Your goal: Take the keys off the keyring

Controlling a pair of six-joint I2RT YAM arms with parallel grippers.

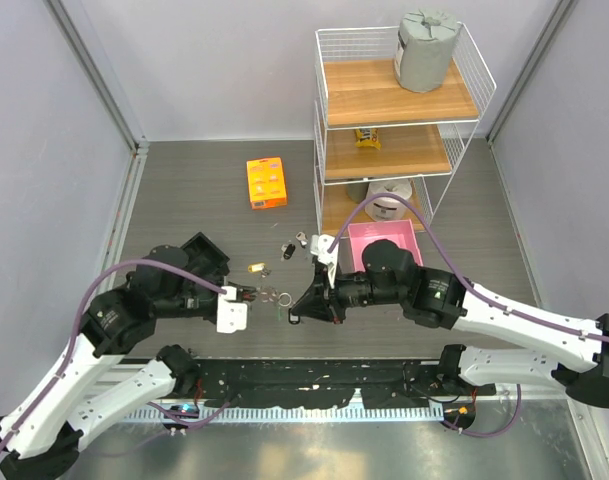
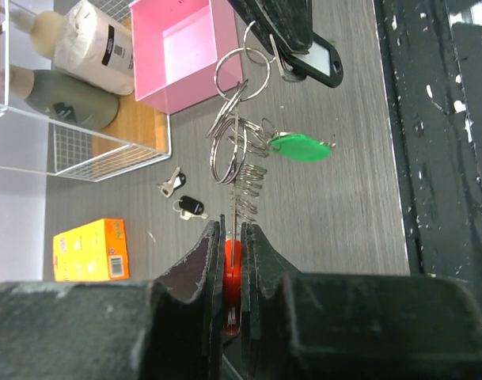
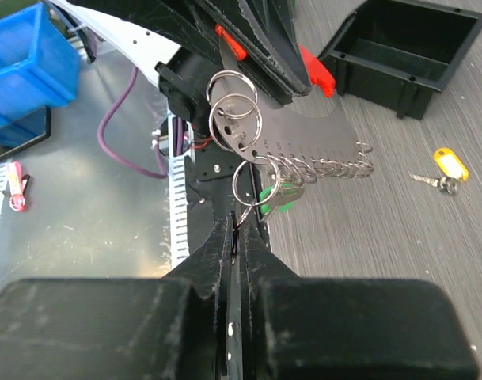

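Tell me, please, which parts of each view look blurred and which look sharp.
Top external: evenly lit and sharp throughout. Left wrist: keyring and green tag crisp; left gripper dark and blurred close to the lens. Right wrist: keyring crisp; right gripper blurred in the foreground.

Both arms fold inward, wrists raised, converging on the keyring (image 1: 272, 296). Left gripper (image 1: 246, 295), left of the keyring: jaws clamped on its red fob (image 2: 233, 265). Right gripper (image 1: 292, 314), right of the keyring: jaws closed on a black-tagged key (image 2: 316, 67)
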